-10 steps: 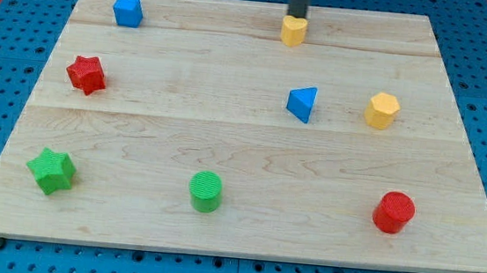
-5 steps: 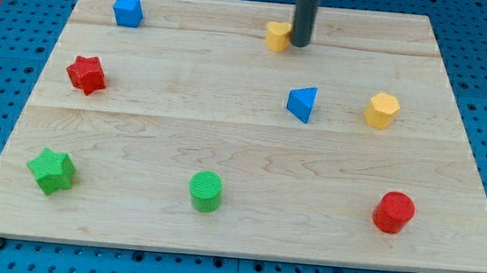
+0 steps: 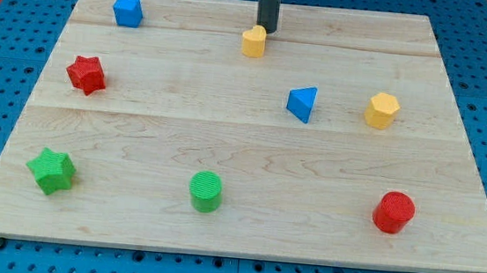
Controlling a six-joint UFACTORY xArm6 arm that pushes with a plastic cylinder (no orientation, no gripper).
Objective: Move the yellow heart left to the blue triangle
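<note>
The yellow heart (image 3: 253,42) lies near the top of the wooden board (image 3: 241,163), a little left of centre. My tip (image 3: 265,30) stands just above and slightly right of the heart, touching or nearly touching it. The blue triangle (image 3: 302,103) lies lower and to the right of the heart, about a block's width apart sideways.
A blue cube (image 3: 127,10) is at top left, a red star (image 3: 86,74) at left, a green star (image 3: 51,171) at bottom left. A green cylinder (image 3: 206,191) is at bottom centre, a red cylinder (image 3: 393,211) at bottom right, a yellow hexagon (image 3: 383,110) right of the triangle.
The yellow heart has slid left and slightly down along the top of the board. My tip went from above it to its right side, then to just above it again, further left.
</note>
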